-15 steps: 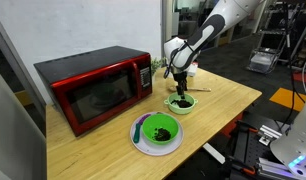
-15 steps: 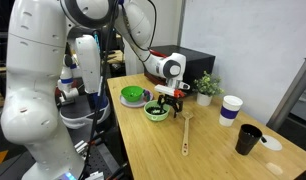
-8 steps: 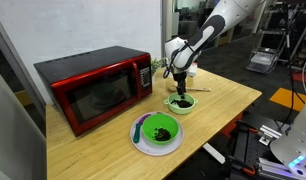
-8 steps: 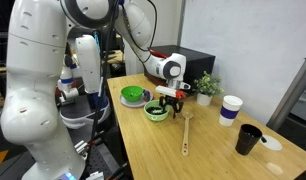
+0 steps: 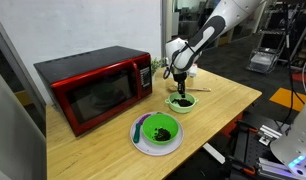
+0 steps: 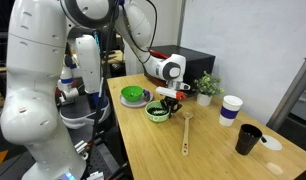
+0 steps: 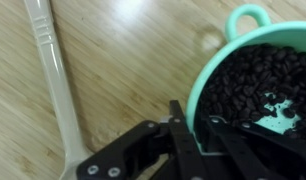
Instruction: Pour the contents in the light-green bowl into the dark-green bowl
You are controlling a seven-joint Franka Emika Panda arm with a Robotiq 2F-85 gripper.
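The hand has drawn shut since the earlier frame and now pinches the rim of the light-green bowl, which stands on the surface. By my judgement the grasp is made; lifting and tipping into the nearby dark-green bowl remain. The contents lie inside. The light-green bowl sits upright, mouth up, its loop handle pointing away from the hand

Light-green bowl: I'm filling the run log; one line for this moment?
step: grasp | claw: shut on light-green bowl rim | contents: in bowl | dark-green bowl: on white plate
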